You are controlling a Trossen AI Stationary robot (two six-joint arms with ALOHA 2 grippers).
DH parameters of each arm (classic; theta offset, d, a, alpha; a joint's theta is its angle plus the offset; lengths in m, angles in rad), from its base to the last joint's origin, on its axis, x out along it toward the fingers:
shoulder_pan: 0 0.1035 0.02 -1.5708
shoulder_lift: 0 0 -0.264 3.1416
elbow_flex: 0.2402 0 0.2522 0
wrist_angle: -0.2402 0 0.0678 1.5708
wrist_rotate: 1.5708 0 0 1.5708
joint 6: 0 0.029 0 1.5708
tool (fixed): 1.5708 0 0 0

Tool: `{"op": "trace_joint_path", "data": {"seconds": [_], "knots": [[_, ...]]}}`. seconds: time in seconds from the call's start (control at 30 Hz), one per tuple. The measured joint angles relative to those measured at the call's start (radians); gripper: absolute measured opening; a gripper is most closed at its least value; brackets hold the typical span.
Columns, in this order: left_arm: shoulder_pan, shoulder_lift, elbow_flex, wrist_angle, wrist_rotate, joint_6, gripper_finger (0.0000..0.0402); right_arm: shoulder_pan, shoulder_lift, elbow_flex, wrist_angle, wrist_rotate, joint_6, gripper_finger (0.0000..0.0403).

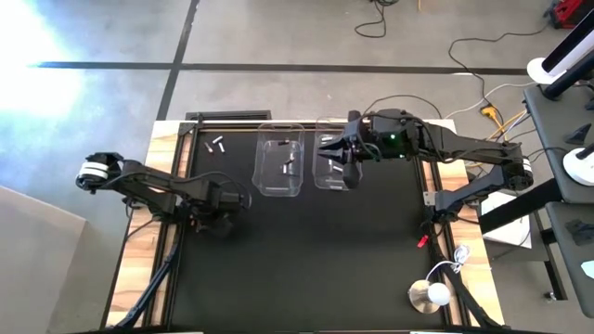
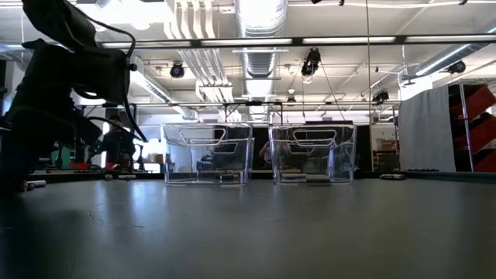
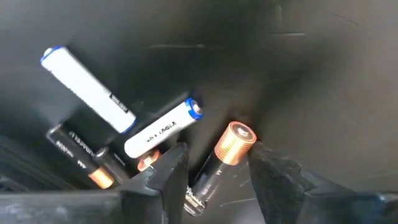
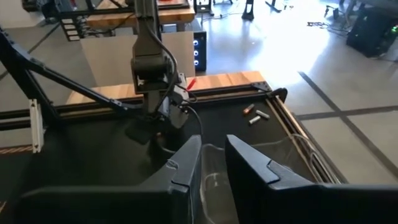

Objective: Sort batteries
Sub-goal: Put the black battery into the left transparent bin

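Note:
Several batteries lie together on the black mat (image 1: 306, 250) under my left gripper (image 1: 219, 211): two white ones (image 3: 87, 87) (image 3: 163, 127) and at least three dark copper-tipped ones (image 3: 78, 152) (image 3: 219, 163). My left gripper (image 3: 217, 180) points down, open, with one finger on each side of the nearest dark battery. I cannot tell whether they touch it. Two clear bins (image 1: 281, 167) (image 1: 330, 163) stand at the far middle, each with batteries inside. My right gripper (image 4: 213, 149) hovers above the right bin, with a narrow gap between its fingers and nothing in it. A few more batteries (image 1: 218, 144) lie at the far left.
A white round object (image 1: 430, 295) and a small red item (image 1: 422, 241) sit at the table's right edge. Wooden table borders (image 1: 139, 250) frame the mat. Cables (image 1: 483, 102) trail on the floor beyond the far right corner. The near half of the mat is bare.

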Motion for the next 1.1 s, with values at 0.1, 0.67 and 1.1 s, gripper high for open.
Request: {"op": "trace_joint_path", "data": {"seconds": [0.1,0.67,1.1], "knots": [[0.0,0.016,0.007,0.008,0.002,0.042,0.0118,0.0,-0.001,0.0,-0.01,0.031,0.001,0.0068],[-0.002,-0.038,0.003,0.026,-0.066,0.128,0.0049,0.052,-0.025,0.159,-0.328,0.021,0.08,0.0126],[-0.001,-0.094,0.3,0.035,-0.227,0.397,0.0034,0.055,0.0,0.139,-0.437,0.023,0.125,0.0139]]}}
